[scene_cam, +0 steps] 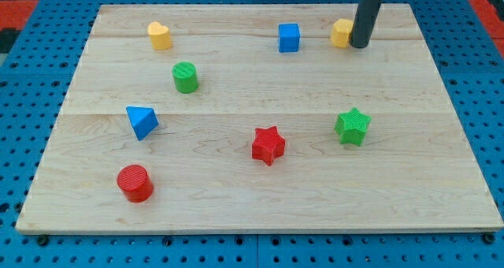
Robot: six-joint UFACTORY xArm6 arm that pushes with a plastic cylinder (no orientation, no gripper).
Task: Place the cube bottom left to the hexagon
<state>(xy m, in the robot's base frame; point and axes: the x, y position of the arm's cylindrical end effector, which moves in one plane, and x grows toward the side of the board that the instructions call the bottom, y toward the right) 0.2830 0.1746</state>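
Note:
A blue cube (289, 37) sits near the view's top, a little right of centre. A yellow hexagon (341, 32) sits to its right, partly hidden by my rod. My tip (360, 44) rests on the board right against the hexagon's right side. The cube is level with the hexagon, about one block's width to its left.
A yellow heart (159, 35) is at the top left, with a green cylinder (185, 77) below it. A blue triangle block (142, 121) and a red cylinder (135, 182) are on the left. A red star (268, 145) and a green star (352, 127) lie lower down. The wooden board (260, 205) lies on a blue grid.

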